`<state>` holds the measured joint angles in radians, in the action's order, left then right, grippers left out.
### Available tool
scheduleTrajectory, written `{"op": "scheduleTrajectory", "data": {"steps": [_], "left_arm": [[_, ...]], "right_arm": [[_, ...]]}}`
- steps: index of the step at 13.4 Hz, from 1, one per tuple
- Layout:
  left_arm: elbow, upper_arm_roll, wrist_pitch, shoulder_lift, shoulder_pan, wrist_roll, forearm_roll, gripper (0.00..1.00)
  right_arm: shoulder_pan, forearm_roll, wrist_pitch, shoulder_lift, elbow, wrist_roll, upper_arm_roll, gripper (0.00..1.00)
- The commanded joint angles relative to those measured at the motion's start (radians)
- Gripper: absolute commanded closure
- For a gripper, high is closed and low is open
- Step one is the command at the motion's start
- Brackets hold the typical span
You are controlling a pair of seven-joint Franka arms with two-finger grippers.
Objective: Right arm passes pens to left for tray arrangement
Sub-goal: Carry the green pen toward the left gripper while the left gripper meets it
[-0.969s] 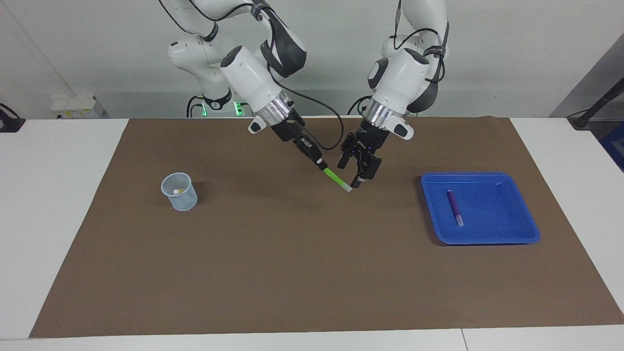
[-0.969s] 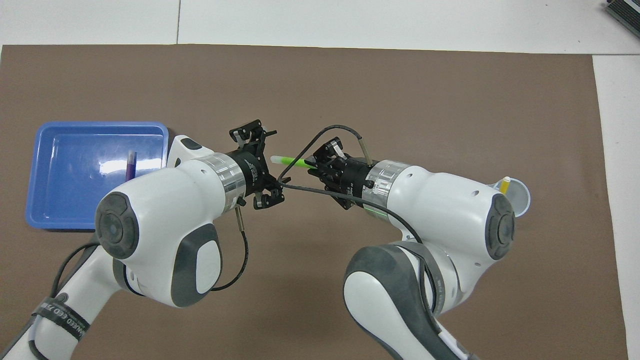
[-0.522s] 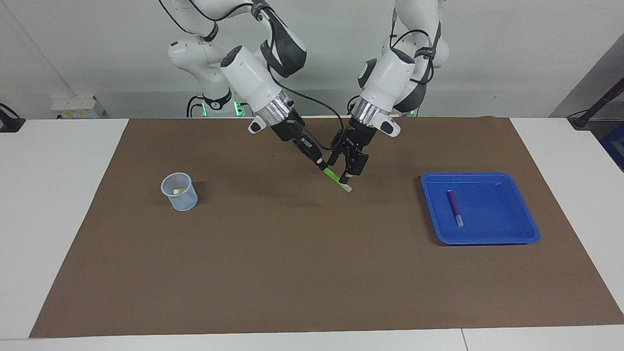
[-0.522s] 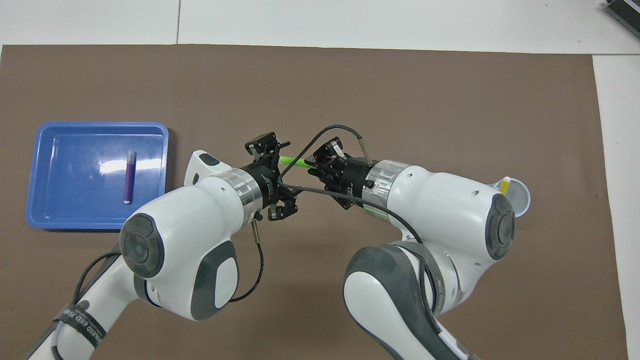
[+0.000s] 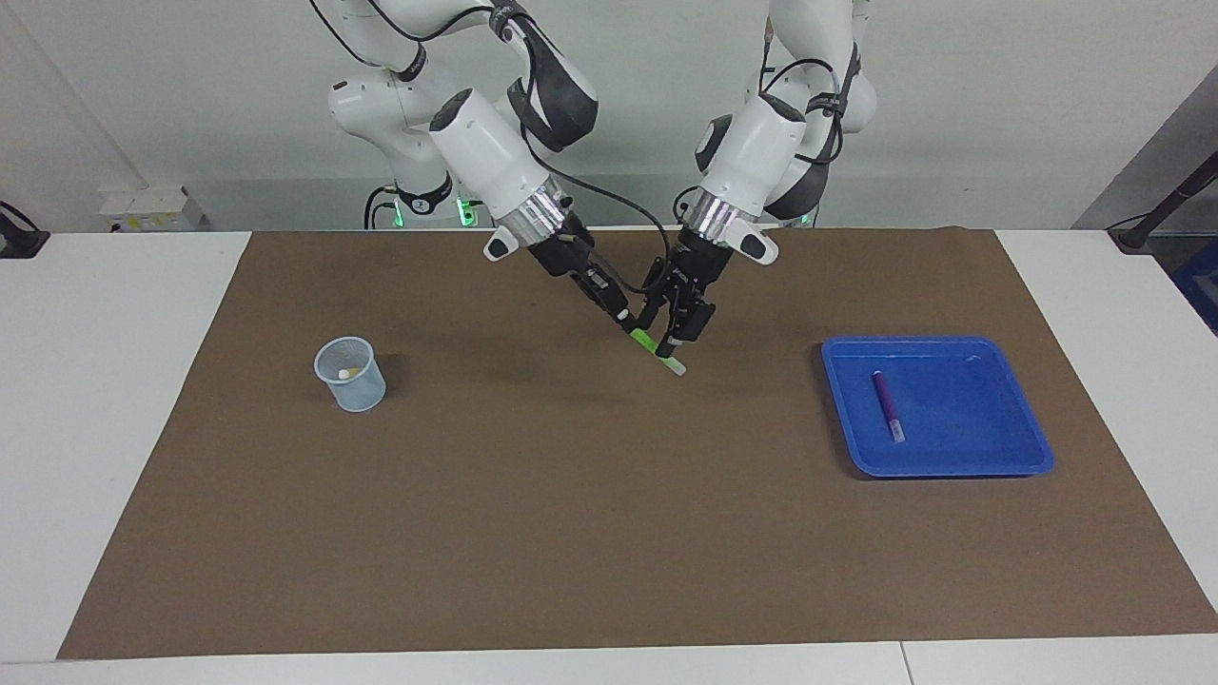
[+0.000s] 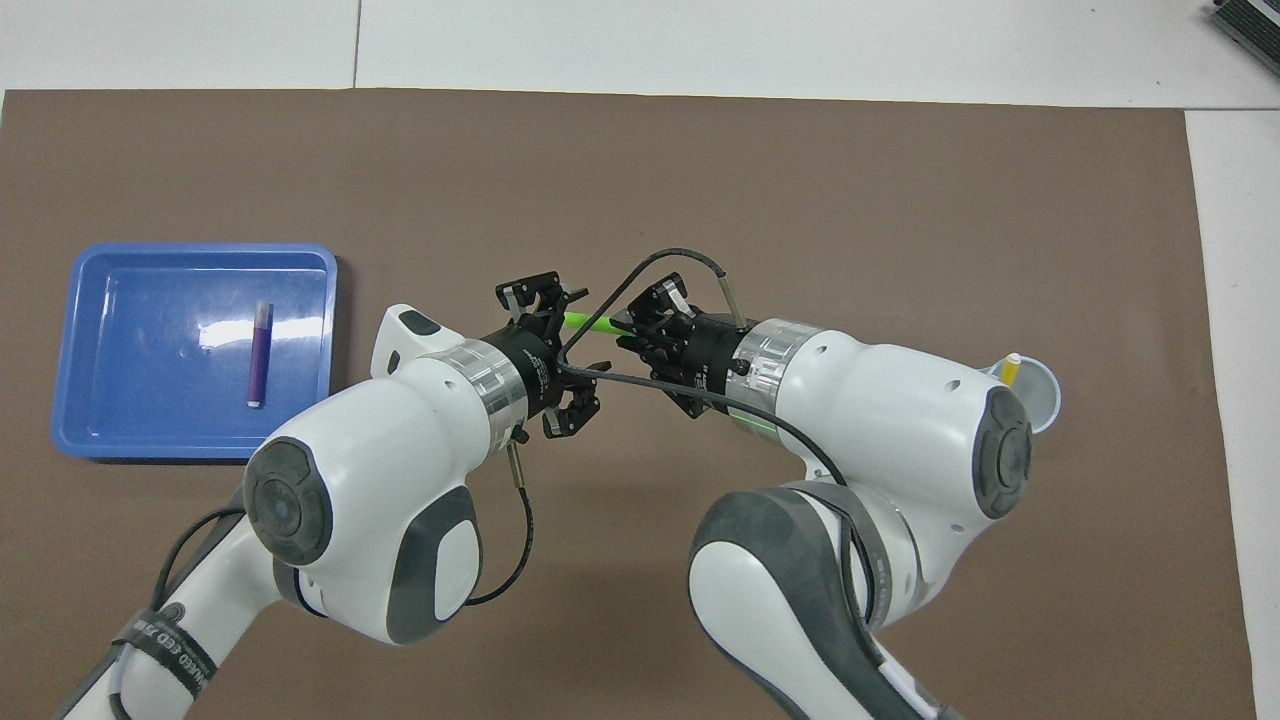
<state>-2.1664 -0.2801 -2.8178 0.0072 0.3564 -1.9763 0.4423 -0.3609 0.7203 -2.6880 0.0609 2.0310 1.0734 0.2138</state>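
Right gripper clamps the green pen above the mat's middle; left gripper straddles its capped end, grip unclear. Purple pen lies in the tray.

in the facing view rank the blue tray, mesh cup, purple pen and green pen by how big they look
1. blue tray
2. mesh cup
3. purple pen
4. green pen, though it is raised and partly hidden by both grippers, so its rank against the purple pen is unsure.

green pen slants mid-air between both grippers; purple pen lies flat in the blue tray; yellow pen stands in the cup.
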Motion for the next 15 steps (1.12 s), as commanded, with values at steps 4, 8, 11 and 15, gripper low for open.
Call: {"op": "scheduleTrajectory", "data": {"steps": [4, 8, 11, 15], "left_arm": [[-0.026, 0.013, -0.049, -0.006, 0.021, -0.018, 0.018, 0.35], [-0.030, 0.015, -0.071, -0.001, 0.023, -0.025, 0.019, 0.58], [-0.036, 0.015, -0.097, 0.005, 0.023, -0.030, 0.018, 0.58], [-0.036, 0.015, -0.101, 0.008, 0.023, -0.041, 0.019, 0.88]], "right_arm": [[0.010, 0.021, -0.009, -0.004, -0.002, -0.010, 0.004, 1.00], [0.011, 0.021, -0.009, -0.001, -0.005, -0.010, 0.004, 1.00], [0.011, 0.021, -0.009, -0.001, -0.005, -0.010, 0.004, 1.00], [0.014, 0.021, -0.009, -0.001, -0.005, -0.010, 0.004, 1.00]]}}
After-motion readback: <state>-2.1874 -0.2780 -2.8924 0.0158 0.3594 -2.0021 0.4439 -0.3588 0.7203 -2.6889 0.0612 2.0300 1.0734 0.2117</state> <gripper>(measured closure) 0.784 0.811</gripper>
